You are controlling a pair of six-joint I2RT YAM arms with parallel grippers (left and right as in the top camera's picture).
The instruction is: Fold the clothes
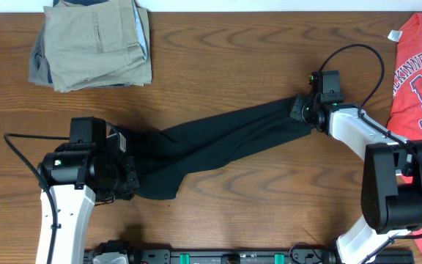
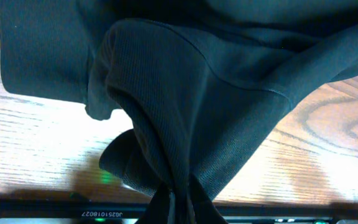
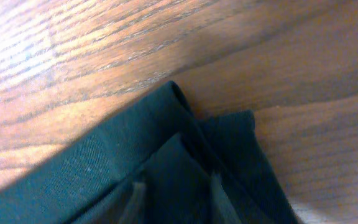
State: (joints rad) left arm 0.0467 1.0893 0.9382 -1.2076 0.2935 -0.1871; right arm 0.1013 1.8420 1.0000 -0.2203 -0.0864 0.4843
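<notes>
Remote view right now: the black T-shirt (image 1: 218, 136) is pulled into a long twisted band running diagonally across the table (image 1: 233, 44), from lower left up to the right of centre. It's so bunched up that I can't tell sleeve from hem from collar. The left gripper (image 1: 127, 176) is plainly visible holding the wad at the low end in the overhead. On the left wrist cam the shirt (image 2: 185, 93) fills a little over half the picture, and the ribbed folds funnel down into the gripper (image 2: 174, 208) at the bottom edge, so it's pinched tight on the cloth. The right gripper (image 1: 304, 110) sits at the far end of the band, and its cam is blurry. I can see a folded corner of the shirt (image 3: 166, 168) lying on the wood, and two dark smeared fingers (image 3: 216, 186) with fabric between them, so it's still closing as far as I can tell. As for writing, there's a strip along the bottom of the left wrist view that reads something like "JQ251018027", which I wouldn't swear to. A red T-shirt (image 1: 416, 81) at the right edge is cut off by the frame, with white lettering I read as "CKINNEY BO" and "SOC". The khaki trousers (image 1: 94, 44) are folded at the top left, well apart from everything and clipped by the top edge.
</notes>
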